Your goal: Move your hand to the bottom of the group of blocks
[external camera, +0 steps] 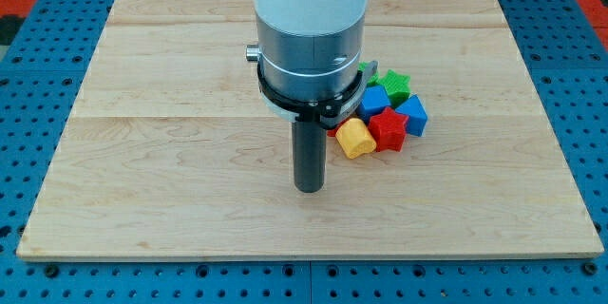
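**Rod upright, tip down-left of block cluster**

Arm (pixel 309 19) coming straight down from view's top, centre; rod vertical. My tip (pixel 309 188) resting on wooden board (pixel 171 152), bare rod end, holding nothing. Sits at view's lower left of the group, near yellow block (pixel 353 138) but apart. Cluster right of centre, packed touching: red star (pixel 388 129), blue cube (pixel 414 115), blue block (pixel 374 99), green star (pixel 391 83). Further blocks partly hidden behind arm, unclear.
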Available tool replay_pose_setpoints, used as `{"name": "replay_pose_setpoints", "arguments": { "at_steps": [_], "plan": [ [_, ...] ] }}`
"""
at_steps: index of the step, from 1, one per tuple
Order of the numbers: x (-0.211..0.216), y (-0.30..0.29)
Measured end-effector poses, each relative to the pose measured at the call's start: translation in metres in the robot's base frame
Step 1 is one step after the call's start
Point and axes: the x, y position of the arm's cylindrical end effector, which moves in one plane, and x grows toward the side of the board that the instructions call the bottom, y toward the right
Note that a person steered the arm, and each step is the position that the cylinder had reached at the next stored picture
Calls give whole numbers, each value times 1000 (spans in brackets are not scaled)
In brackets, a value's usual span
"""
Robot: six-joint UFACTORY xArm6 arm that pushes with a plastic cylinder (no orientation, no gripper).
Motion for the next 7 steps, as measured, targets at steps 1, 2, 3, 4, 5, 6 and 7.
{"name": "replay_pose_setpoints", "arguments": {
  "at_steps": [1, 2, 3, 4, 5, 6, 7],
  "plan": [
    [0, 3],
    [2, 30],
    [3, 39],
    [3, 40],
    [3, 43],
    [3, 53],
    [-10, 76]
  ]
}}
